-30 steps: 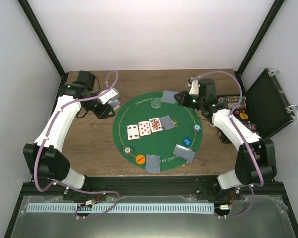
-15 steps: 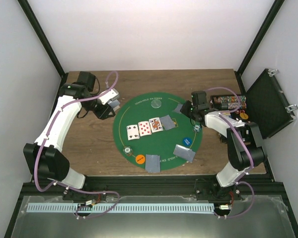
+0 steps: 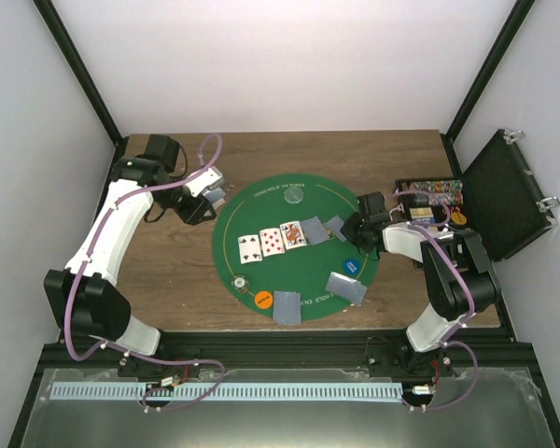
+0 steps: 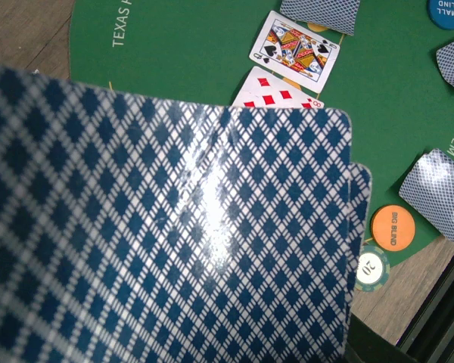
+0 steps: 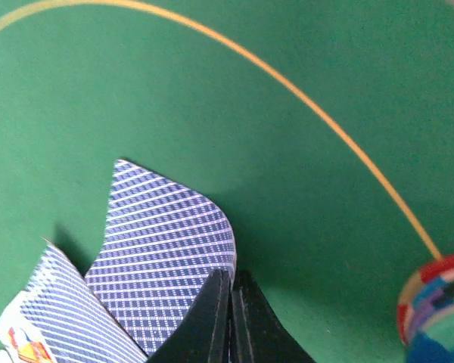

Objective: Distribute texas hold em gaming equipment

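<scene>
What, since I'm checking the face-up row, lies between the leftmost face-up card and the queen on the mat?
A red diamond card lies between the leftmost face-up card and the queen, all three face up; the top view shows it.

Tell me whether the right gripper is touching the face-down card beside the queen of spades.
Not touching. The right wrist view shows the right gripper shut on the near edge of the next face-down card along, no gap between them.

You could read "TEXAS" and "HOLD EM" on the green mat (image 4: 197, 45), "BIG BLIND" on the orange disc (image 4: 391, 225), "SMALL BLIND" on the blue disc (image 4: 448, 9), and "20" on the chip (image 4: 371, 267).
</scene>
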